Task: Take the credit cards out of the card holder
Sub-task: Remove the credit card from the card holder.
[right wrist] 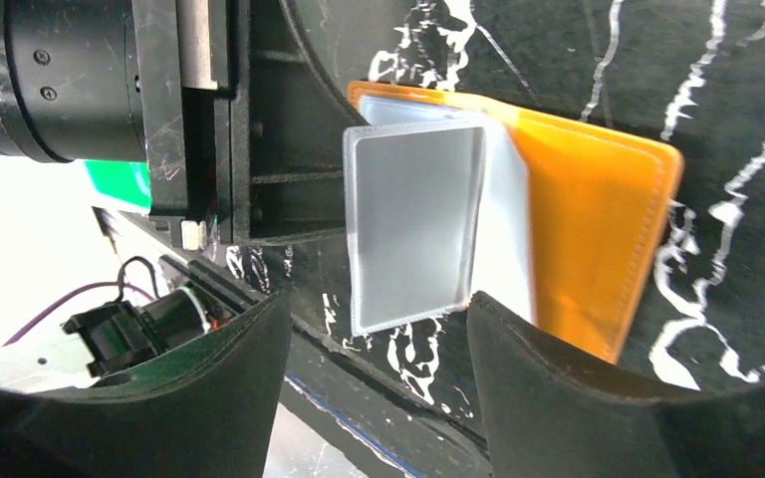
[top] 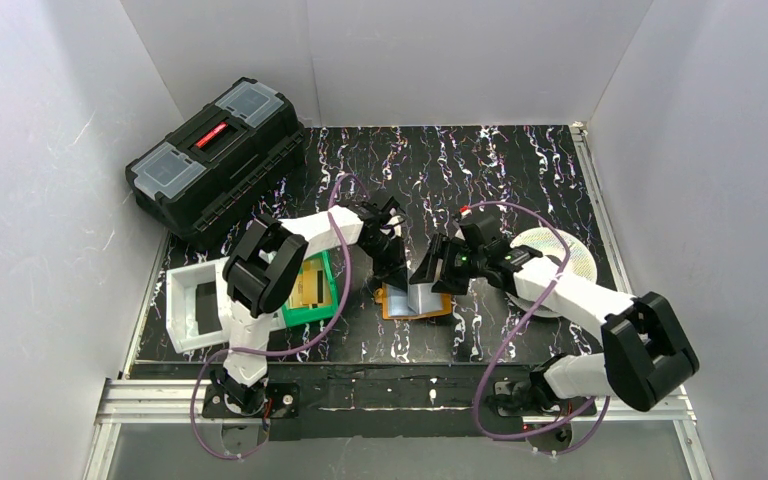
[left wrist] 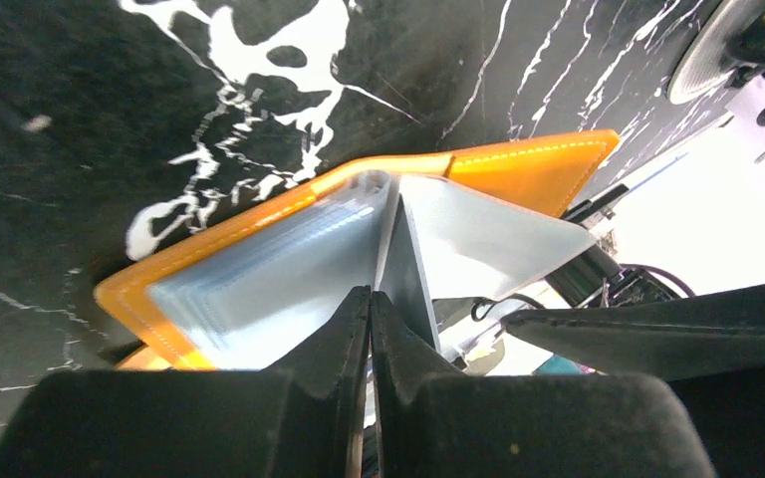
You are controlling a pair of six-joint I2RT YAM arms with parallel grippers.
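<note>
At the middle of the black, white-veined worktop, the orange card holder lies open and flat with its silvery-clear pockets facing up. One clear pocket leaf stands upright from the spine between the two arms. The left end effector is clenched, its fingers pressed together right at that leaf's edge. From the left wrist view I cannot tell whether the leaf is nipped between them or only leaning against them. The right end effector is released. Its fingers are spread wide on either side of the standing leaf's lower edge and are not touching it.

Left of the card holder, a gold card lies in the green bin. A black card lies in the white tray just beside the bin. A black toolbox sits at the far left corner, and a round patterned disc lies under the right arm.
</note>
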